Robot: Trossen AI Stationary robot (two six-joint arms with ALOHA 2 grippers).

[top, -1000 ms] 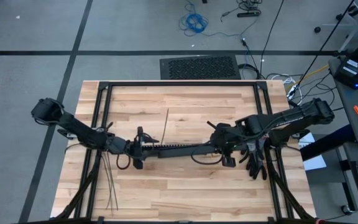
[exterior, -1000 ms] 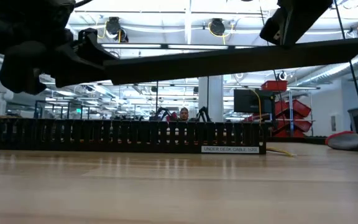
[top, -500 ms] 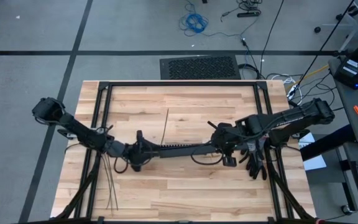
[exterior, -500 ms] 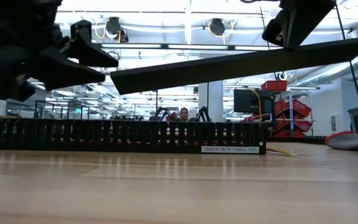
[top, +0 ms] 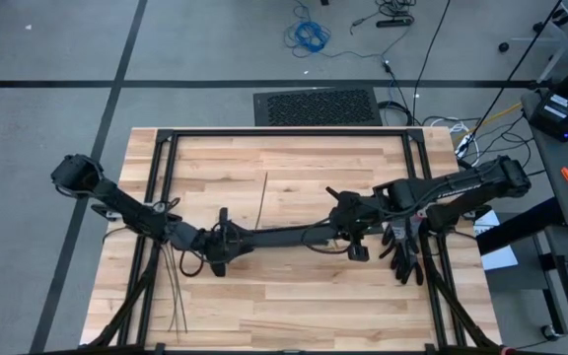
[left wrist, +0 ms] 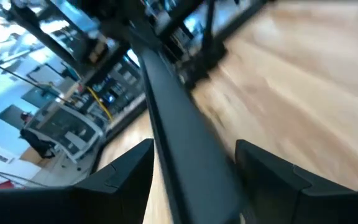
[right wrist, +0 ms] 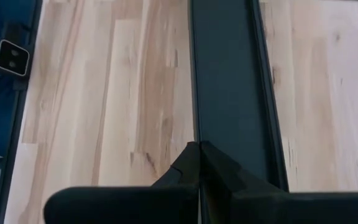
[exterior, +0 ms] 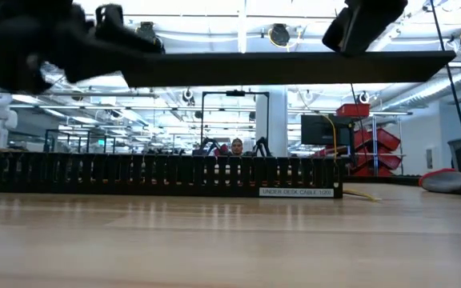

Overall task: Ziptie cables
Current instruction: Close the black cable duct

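A long flat black cover strip [top: 284, 235] hangs level above the table, held between my two grippers. My left gripper [top: 223, 242] has the strip's left end. My right gripper [top: 348, 232] is shut on it near its right end. Beneath it the black slotted duct [exterior: 166, 174] stands on its base on the wood. The zipties [top: 176, 291] lie flat near the table's front left, and one more thin strip [top: 264, 197] lies behind the duct. A yellow cable shows at the duct's right end. My left gripper has the strip's left end [left wrist: 194, 180] between its two fingers [left wrist: 126, 171], one against each long edge. The fingers come nearly level from the table's left and lie along the strip. That end is lifted clear of the duct. My right gripper pinches one long edge of the strip [right wrist: 194, 134] between its shut fingers [right wrist: 211, 167]. They come from above, slanting down from the table's right. The strip [exterior: 294, 68] hangs level below the gripper [exterior: 362, 24], clear of the duct.
A black metal frame [top: 284, 133] rims the tabletop. A dark glove-like heap [top: 407, 258] lies at the table's right, by the right arm. Bare wood stretches in front of the duct [exterior: 230, 240]. Beyond the table the low view shows a workshop, with a person far off.
The strip has swung from tilted, with its left end low, to level. Its left end has risen with my left gripper, which has also rolled a little. My right gripper has stayed in place, shut on the strip's other end.
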